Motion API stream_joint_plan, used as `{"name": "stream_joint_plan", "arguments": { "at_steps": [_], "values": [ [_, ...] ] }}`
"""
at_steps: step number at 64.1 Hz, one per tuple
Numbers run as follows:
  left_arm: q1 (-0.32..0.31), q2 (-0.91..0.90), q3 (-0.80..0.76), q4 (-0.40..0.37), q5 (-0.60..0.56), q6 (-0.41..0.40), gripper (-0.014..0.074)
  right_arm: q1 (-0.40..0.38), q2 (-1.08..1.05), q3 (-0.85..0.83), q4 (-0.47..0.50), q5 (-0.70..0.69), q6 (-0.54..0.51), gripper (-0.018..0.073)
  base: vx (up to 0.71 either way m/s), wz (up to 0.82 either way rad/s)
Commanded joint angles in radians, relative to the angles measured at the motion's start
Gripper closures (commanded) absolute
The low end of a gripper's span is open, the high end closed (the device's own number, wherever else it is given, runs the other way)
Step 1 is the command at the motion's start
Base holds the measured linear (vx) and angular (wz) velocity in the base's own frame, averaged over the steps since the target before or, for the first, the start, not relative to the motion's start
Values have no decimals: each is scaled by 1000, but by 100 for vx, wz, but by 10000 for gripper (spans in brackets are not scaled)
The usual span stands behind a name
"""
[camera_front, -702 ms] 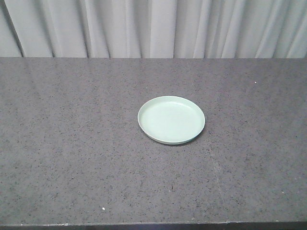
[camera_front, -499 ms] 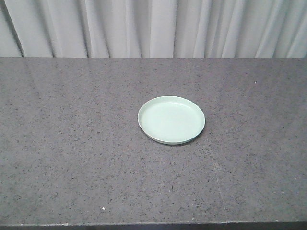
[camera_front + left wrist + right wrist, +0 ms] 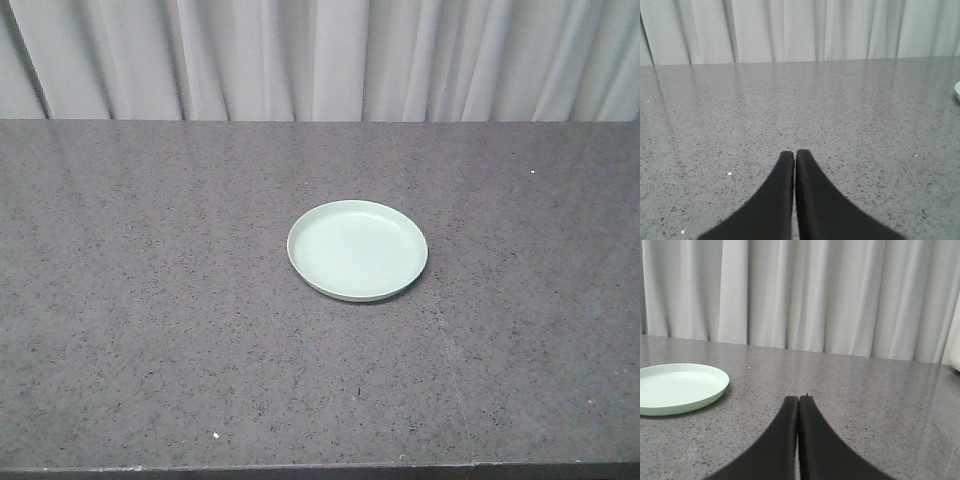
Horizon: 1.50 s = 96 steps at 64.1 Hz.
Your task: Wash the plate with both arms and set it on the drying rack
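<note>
The pale mint-green plate point(image 3: 357, 250) lies flat and right side up near the middle of the dark speckled countertop point(image 3: 150, 330). In the right wrist view the plate point(image 3: 677, 388) sits ahead and to the left of my right gripper point(image 3: 798, 399), which is shut with nothing in it. My left gripper point(image 3: 794, 153) is shut and empty too, low over bare counter, with only a sliver of the plate's rim point(image 3: 957, 91) at the right edge of its view. Neither arm appears in the front view. The drying rack is out of view.
A pale grey curtain point(image 3: 320, 60) hangs along the counter's far edge. A white rounded object point(image 3: 955, 352) shows at the far right edge of the right wrist view. The counter's front edge point(image 3: 320, 470) runs along the bottom of the front view.
</note>
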State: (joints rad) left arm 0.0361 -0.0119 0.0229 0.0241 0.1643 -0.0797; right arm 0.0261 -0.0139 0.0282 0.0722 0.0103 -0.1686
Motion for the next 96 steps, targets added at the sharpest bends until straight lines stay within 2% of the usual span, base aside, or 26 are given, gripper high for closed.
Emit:
{"name": "stream_joint_plan", "arguments": {
  "at_steps": [1,26,41,50,62,71,77,82,87,91,96],
  "values": [
    [-8,-15,23,-2,-71,-3,603,-7,-8,2,-4,-77,-2,563,0,0],
    [-8,-15,23,-2,-71,-3,603,-7,-8,2,0,-84,8,563,0,0],
    [-8,-15,23,-2,-71,-3,603,-7,-8,-17,105,-137,223,563,0,0],
    [-8,-15,23,-2,-71,-3,603,-7,9,-138,105,-39,227,563,0,0],
    [-8,-15,23,-2,-71,-3,603,-7,161,-440,105,227,211,563,0,0],
    [-8,-15,23,-2,-71,-3,603,-7,365,-662,120,401,67,563,0,0],
    [-8,-15,23,-2,-71,-3,603,-7,490,-770,179,477,-65,555,0,0],
    [-8,-15,23,-2,-71,-3,603,-7,605,-852,273,508,-195,531,0,0],
    [-8,-15,23,-2,-71,-3,603,-7,698,-915,400,523,-352,467,0,0],
    [-8,-15,23,-2,-71,-3,603,-7,764,-957,514,534,-456,391,0,0],
    [-8,-15,23,-2,-71,-3,603,-7,838,-994,648,543,-573,249,0,0]
  ]
}}
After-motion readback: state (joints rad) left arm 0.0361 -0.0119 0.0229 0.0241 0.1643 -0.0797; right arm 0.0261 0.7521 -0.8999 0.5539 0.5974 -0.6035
